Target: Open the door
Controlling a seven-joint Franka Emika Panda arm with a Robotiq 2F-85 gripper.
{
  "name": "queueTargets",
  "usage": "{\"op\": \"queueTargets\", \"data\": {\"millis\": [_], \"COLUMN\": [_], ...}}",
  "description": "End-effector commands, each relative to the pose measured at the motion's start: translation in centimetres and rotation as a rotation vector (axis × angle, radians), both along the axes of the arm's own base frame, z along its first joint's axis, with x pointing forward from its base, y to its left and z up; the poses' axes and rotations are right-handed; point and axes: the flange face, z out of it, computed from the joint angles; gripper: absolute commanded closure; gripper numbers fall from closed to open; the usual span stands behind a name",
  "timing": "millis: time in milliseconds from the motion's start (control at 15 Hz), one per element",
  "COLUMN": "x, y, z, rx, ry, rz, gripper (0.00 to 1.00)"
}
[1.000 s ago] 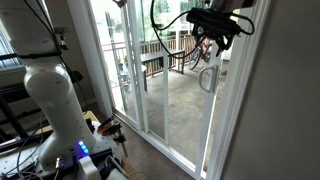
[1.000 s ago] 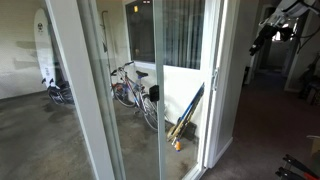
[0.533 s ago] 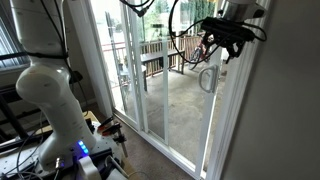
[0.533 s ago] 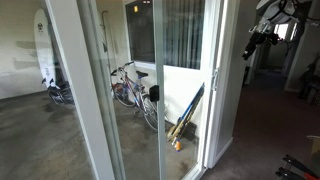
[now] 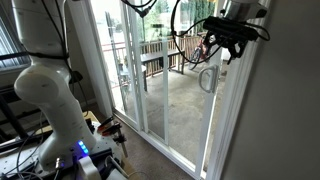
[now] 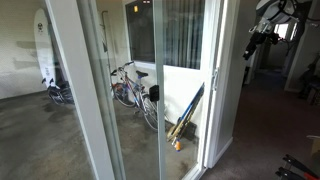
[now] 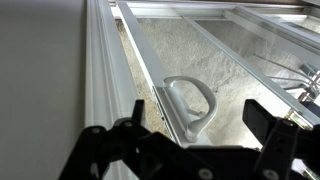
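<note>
Gaping tool (image 7: 185, 138) frames the door handle (image 7: 206, 93) only in wrist view.

In the wrist view the hand (image 7: 195, 158), just below the handle (image 7: 190, 105), is dark and blurred, and the bottom edge cuts its lower part. The door (image 7: 200, 50) runs out of the picture above the handle. In an exterior view the hand (image 6: 262, 35) is too small to read
</note>
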Motion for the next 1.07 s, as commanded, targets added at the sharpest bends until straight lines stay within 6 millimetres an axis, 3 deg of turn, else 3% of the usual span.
{"op": "queueTargets", "data": {"millis": [0,400,1000], "x": [0.7,6.7,11.9], "y": [0.1,3.3,7.6], "z": [-0.4,-3.5,-6.5], "rx": [0.004,0.027,-0.062], "ry": [0.016,0.111,0.163], "rz": [0.004,0.047,0.091], "gripper": [0.0,0.0,0.0]}}
